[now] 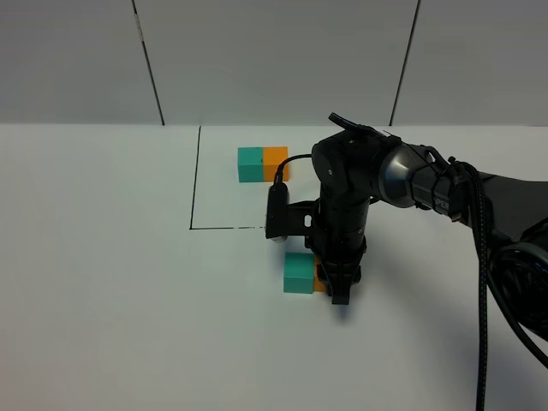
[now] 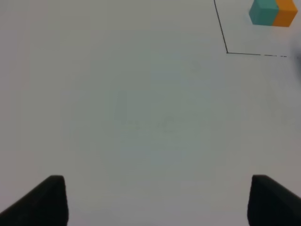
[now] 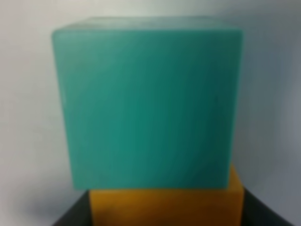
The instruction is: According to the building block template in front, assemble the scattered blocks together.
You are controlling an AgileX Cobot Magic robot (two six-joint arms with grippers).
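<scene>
On the white table (image 1: 103, 282), seen from the high camera, the template (image 1: 263, 163) of a teal cube joined to an orange cube sits inside the black-lined corner (image 1: 194, 224). Nearer the front, the right gripper (image 1: 336, 295) reaches down beside the loose teal block (image 1: 299, 272), with the orange block (image 1: 318, 280) mostly hidden behind its fingers.

From the left wrist camera, the left gripper (image 2: 157, 200) hangs over bare table with its fingers well apart, holding nothing; the template (image 2: 273, 12) lies far off.

From the right wrist camera, the teal block (image 3: 148, 103) touches the orange block (image 3: 167, 207), which sits clamped between the dark fingers (image 3: 70, 216).
</scene>
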